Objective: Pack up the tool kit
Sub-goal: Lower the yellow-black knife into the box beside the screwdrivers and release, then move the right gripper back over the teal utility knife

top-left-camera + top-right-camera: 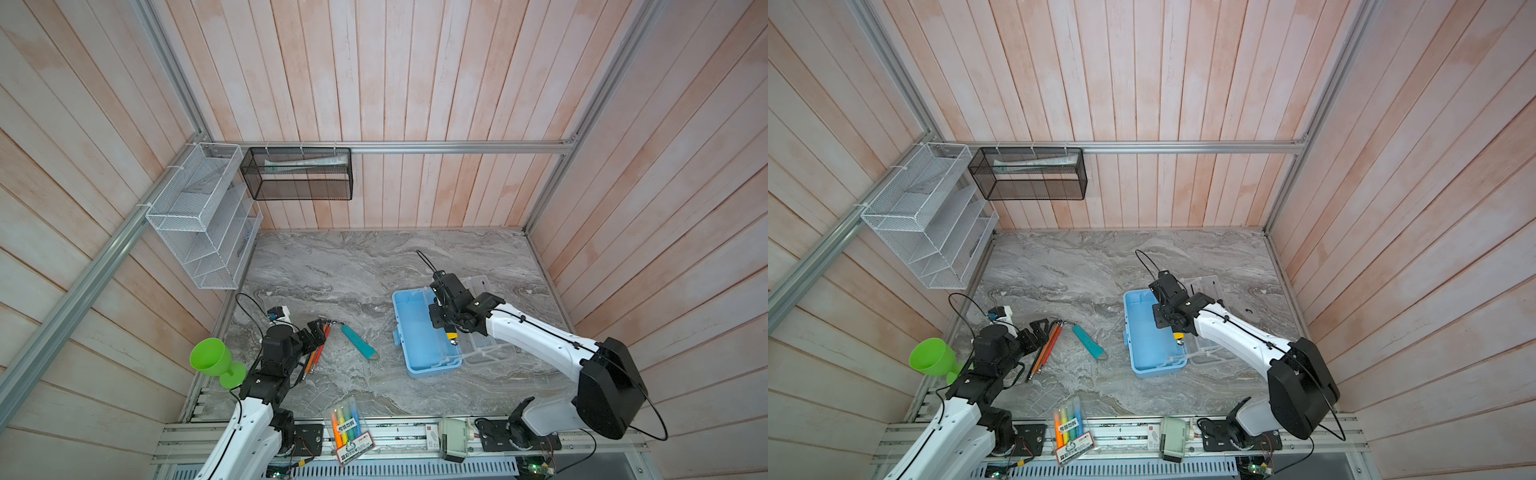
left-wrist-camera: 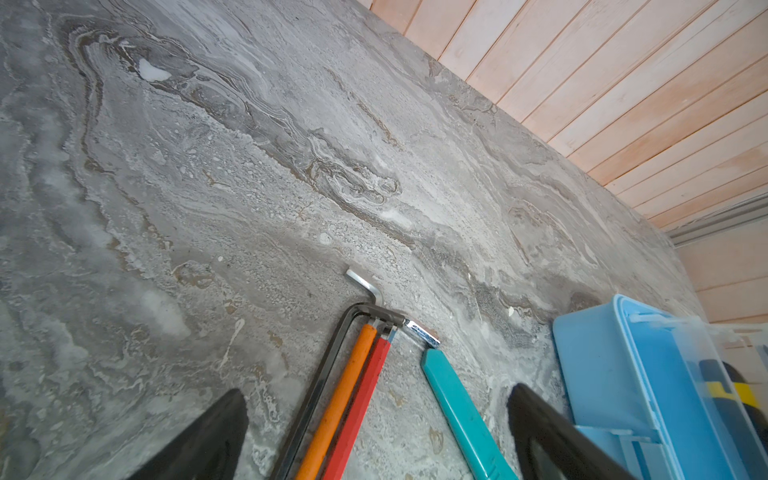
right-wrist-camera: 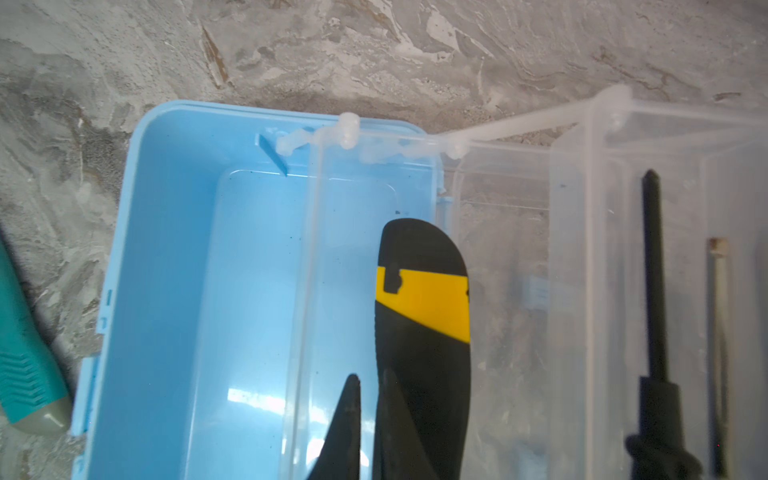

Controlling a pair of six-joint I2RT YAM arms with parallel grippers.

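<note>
Case open, tub empty. Right gripper clamped on yellow tool over it. Left gripper wide open, empty, over hex keys; teal tool also unpacked.

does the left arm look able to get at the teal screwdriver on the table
Probably yes: the open left tool is at the hex keys, and the teal screwdriver lies uncovered right beside them, with nothing between.
</note>
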